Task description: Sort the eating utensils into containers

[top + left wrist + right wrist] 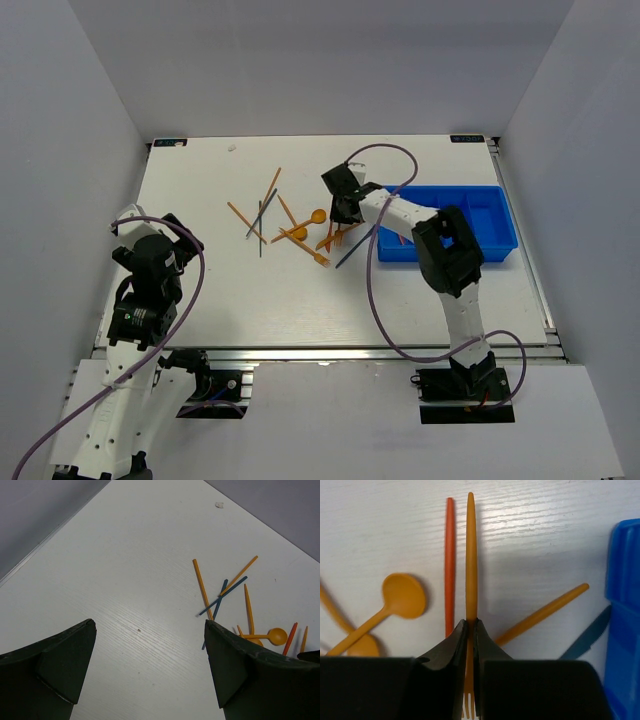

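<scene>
My right tool clamps an orange fork near the blue tray, contents unclear to me; my left tool gapes wide.

No legible text, brand, number or sign in any view. Small dark tag at far-left corner of table, second tag at far-right corner; markings on both too small to read.
</scene>
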Controlling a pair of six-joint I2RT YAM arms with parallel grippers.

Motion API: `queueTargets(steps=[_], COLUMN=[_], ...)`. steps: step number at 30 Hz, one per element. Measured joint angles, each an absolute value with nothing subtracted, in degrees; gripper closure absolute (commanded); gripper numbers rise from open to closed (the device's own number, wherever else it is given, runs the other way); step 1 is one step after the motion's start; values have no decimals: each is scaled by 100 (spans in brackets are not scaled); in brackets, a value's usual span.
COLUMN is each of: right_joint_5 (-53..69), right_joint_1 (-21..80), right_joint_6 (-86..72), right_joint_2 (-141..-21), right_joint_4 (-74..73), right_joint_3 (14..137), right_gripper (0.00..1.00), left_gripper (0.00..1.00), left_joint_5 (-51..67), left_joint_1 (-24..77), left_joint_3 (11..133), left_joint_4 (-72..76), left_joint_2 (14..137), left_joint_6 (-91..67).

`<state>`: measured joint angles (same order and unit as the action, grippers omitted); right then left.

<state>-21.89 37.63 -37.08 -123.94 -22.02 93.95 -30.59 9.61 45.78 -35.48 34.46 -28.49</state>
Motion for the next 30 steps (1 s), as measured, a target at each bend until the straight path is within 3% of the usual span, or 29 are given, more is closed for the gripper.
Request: queueTargets(steps=[12,20,30], right_joint_5=[-1559,-1116,-998], right_joint_1=[3358,2532,2318], right_joint_6=[-1664,32,209], right_joint_2=[-9419,-9590,-9588], right_joint_4=[-1500,-1214,-622], right_joint_3=[7902,7144,6375], right_gripper=[100,100,100], left_gripper=[2,2,2], left_joint_5=[-3055,-3039,-2993], left_joint_1=[961,961,961], left_joint_3=[4578,4578,4578], left_joint_4=[-3542,-3533,-3531], left_joint_2=[3428,3468,3468], left_joint_6=[-2849,-2847,-2847])
